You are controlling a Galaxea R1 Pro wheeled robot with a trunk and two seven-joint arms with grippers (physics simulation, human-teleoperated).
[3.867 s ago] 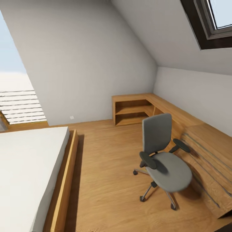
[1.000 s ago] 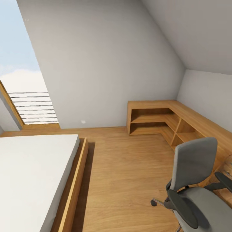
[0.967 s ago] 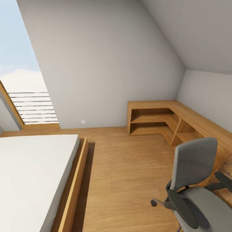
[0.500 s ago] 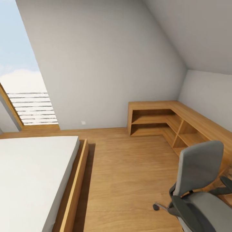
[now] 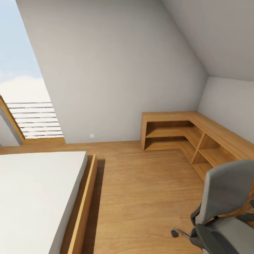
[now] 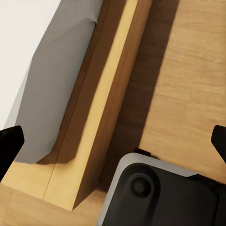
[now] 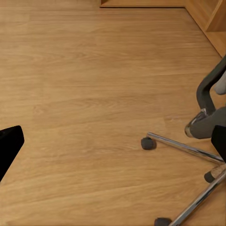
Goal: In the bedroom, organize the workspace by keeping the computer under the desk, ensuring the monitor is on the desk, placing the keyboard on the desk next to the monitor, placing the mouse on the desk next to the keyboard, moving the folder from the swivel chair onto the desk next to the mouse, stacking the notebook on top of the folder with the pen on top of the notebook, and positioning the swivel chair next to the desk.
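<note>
Attic bedroom, me in transit. Bed [image 5: 35,197] along the floor's left edge; wood shelf unit [image 5: 183,135] in the far right corner. Swivel chair [image 5: 225,208] at the floor's near right, backrest upright, seat facing the near side.

Right gripper [image 7: 113,146] is nearer: chair base just ahead. Left gripper [image 6: 113,143] hangs over the bed frame. Both have fingers spread wide, holding nothing. Folder not visible on the seat from here.

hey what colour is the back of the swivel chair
Grey upholstery. The swivel chair shows best in the head view, at the lower right.
</note>
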